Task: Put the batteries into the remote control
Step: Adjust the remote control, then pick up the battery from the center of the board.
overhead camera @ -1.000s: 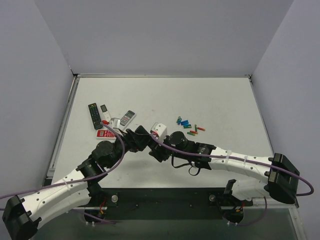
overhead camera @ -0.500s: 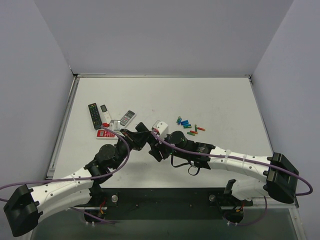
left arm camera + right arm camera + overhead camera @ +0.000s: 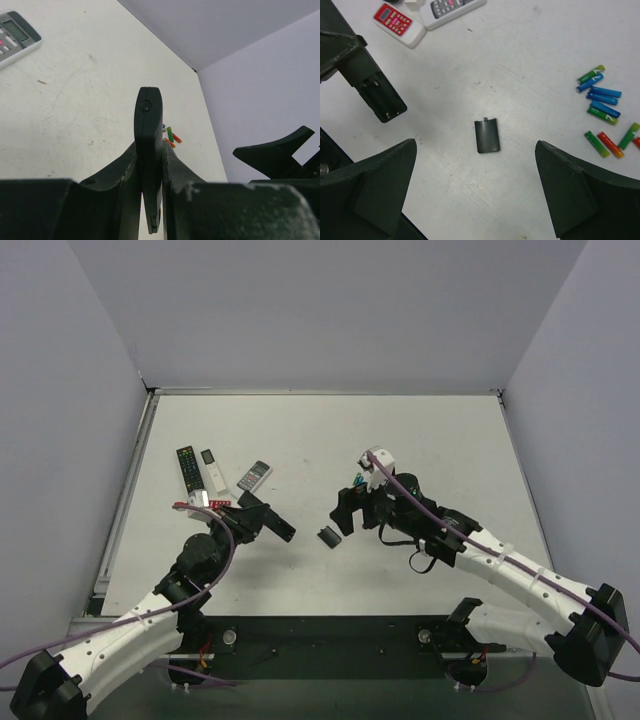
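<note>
My left gripper (image 3: pixel 262 522) is shut on the black remote control (image 3: pixel 275 526), which it holds off the table; in the left wrist view the remote control (image 3: pixel 148 125) stands edge-on between the fingers. Its open battery bay (image 3: pixel 380 97) shows in the right wrist view. The small black cover (image 3: pixel 486 136) lies flat on the table, also seen from above as the cover (image 3: pixel 327 537). Above it, my right gripper (image 3: pixel 475 144) hangs wide open and holds nothing. The batteries (image 3: pixel 602 107), blue, green and orange-red, lie scattered to its right; my right arm mostly hides the batteries (image 3: pixel 357 480) from above.
A black remote with buttons (image 3: pixel 188 470), a slim white one (image 3: pixel 209 468) and a grey one (image 3: pixel 254 476) lie at the left. A red-and-white remote (image 3: pixel 398 22) lies beside my left arm. Walls close the table at the back and sides.
The arms have drawn apart. My left gripper shut on the remote control and pulled it left; my right gripper opened and swung right, and the cover now lies on the table.
</note>
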